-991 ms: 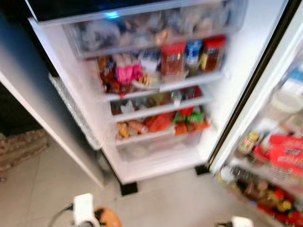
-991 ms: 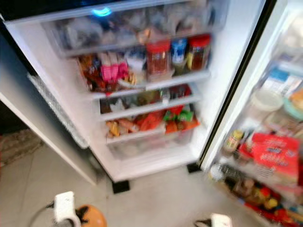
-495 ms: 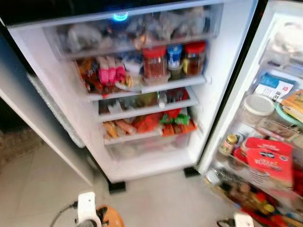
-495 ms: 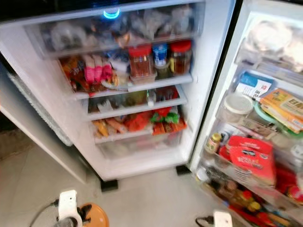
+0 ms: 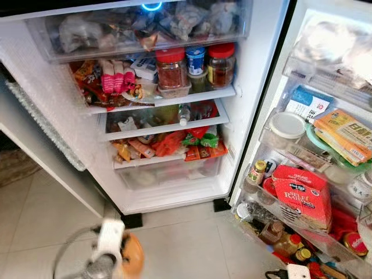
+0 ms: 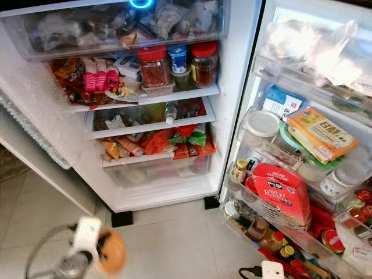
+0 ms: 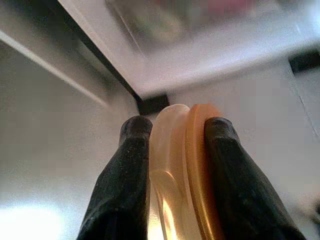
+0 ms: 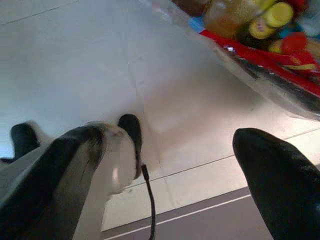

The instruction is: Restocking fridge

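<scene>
Left gripper (image 7: 172, 150) pinched a round orange lidded container (image 7: 186, 170) low at frame bottom-left, right gripper (image 8: 185, 150) fingers spread wide and empty; the container could have slipped or knocked jars on the crowded white fridge shelves (image 5: 168, 99).

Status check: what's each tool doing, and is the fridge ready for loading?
Left tool shut on orange lid, low before fridge. Right tool open, nothing in it, above floor. Fridge open, shelves crowded; red bag in door rack.

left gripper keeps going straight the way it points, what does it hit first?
Probably the fridge base: the left gripper, shut on an orange disc, points across bare floor at its bottom edge. Depth unclear.
</scene>
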